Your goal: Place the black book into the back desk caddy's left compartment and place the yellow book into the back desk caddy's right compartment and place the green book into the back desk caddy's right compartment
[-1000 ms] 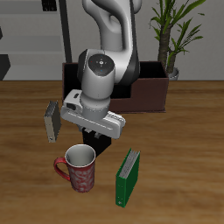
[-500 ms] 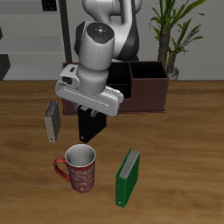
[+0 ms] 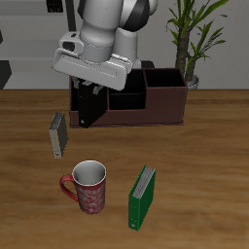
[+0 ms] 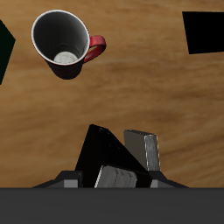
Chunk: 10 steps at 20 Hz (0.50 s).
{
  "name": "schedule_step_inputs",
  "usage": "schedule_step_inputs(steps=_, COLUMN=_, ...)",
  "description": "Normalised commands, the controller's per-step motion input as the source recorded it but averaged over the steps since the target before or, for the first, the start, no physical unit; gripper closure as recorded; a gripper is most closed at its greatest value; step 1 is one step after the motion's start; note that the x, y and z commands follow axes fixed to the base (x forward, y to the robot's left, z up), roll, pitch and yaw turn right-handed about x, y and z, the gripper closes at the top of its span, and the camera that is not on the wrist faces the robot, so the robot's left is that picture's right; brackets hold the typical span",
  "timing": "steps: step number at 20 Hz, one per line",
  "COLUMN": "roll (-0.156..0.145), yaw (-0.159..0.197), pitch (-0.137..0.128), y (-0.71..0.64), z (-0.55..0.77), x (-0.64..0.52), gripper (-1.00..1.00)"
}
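The table (image 3: 204, 185) is warm brown wood with a darker streaked grain. The mug (image 3: 86, 186) is dark red outside with a faint mottled pattern, a white rim and a pale grey inside. One book (image 3: 143, 196) is green with a thin white page edge. Another book (image 3: 58, 135) shows grey with a yellowish tint. The book (image 3: 89, 109) in the gripper (image 3: 88, 95) is black. The caddy (image 3: 160, 101) is dark brown, nearly black inside. The robot arm (image 3: 102, 34) is white and light grey, with dark fingers (image 4: 145, 150). The plant (image 3: 193, 29) has green leaves
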Motion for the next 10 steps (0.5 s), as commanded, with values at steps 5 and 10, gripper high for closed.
schedule_step_inputs(steps=5, roll=0.002, yaw=0.13, pitch=-0.022, y=-0.17, z=0.2, x=-0.64, gripper=1.0)
schedule_step_inputs(steps=10, roll=-0.026, yaw=0.063, pitch=0.032, y=-0.17, z=-0.13, x=-0.53, gripper=1.0)
